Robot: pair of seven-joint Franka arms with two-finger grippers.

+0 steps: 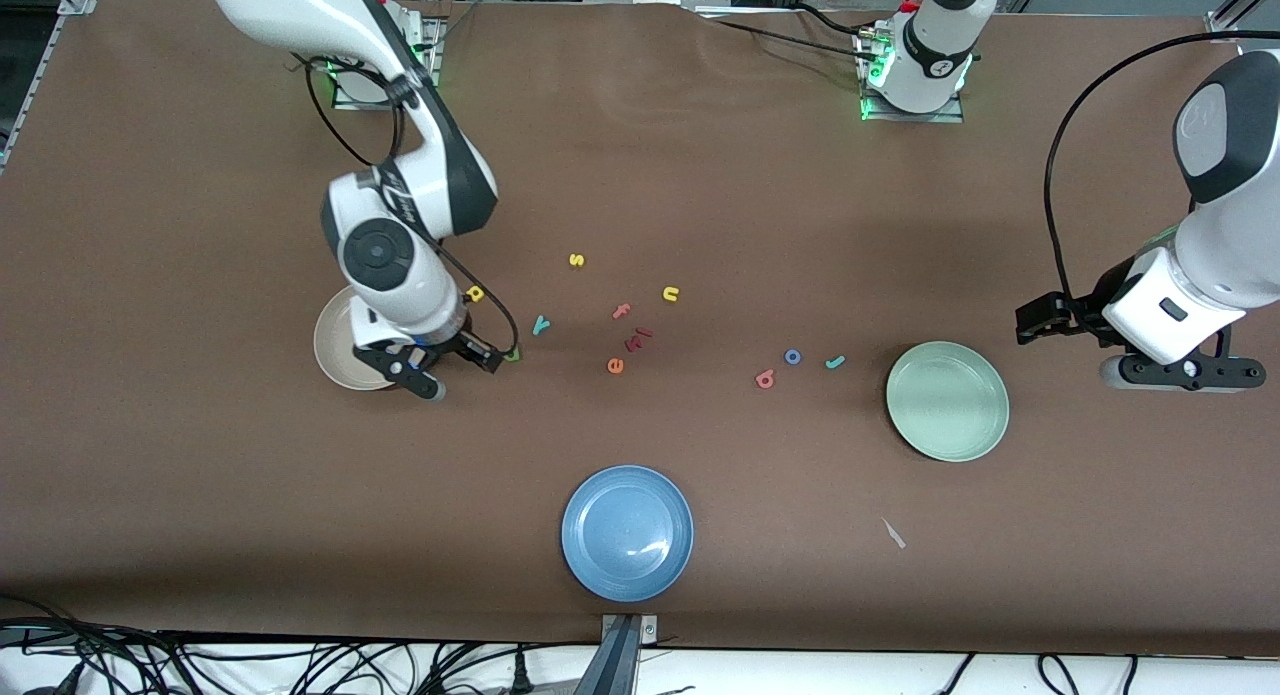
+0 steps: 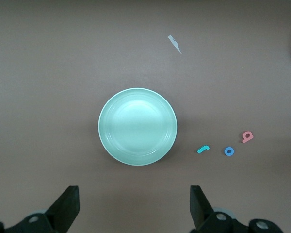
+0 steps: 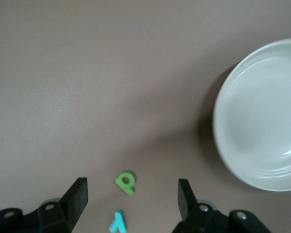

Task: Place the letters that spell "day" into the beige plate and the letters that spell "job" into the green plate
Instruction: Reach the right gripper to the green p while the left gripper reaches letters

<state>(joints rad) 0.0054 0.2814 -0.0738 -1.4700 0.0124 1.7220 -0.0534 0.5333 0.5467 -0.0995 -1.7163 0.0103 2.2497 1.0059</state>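
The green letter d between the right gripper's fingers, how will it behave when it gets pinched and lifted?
The green d looks small and thin, so probably very light. It lies flat on the table, so the fingers may struggle to catch its edge. Flat, it should slide, not roll.

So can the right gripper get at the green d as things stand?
Probably yes. The right gripper hangs open right over the green d, which lies flat on bare table between its fingers. The teal y beside it is close, so it may get nudged.
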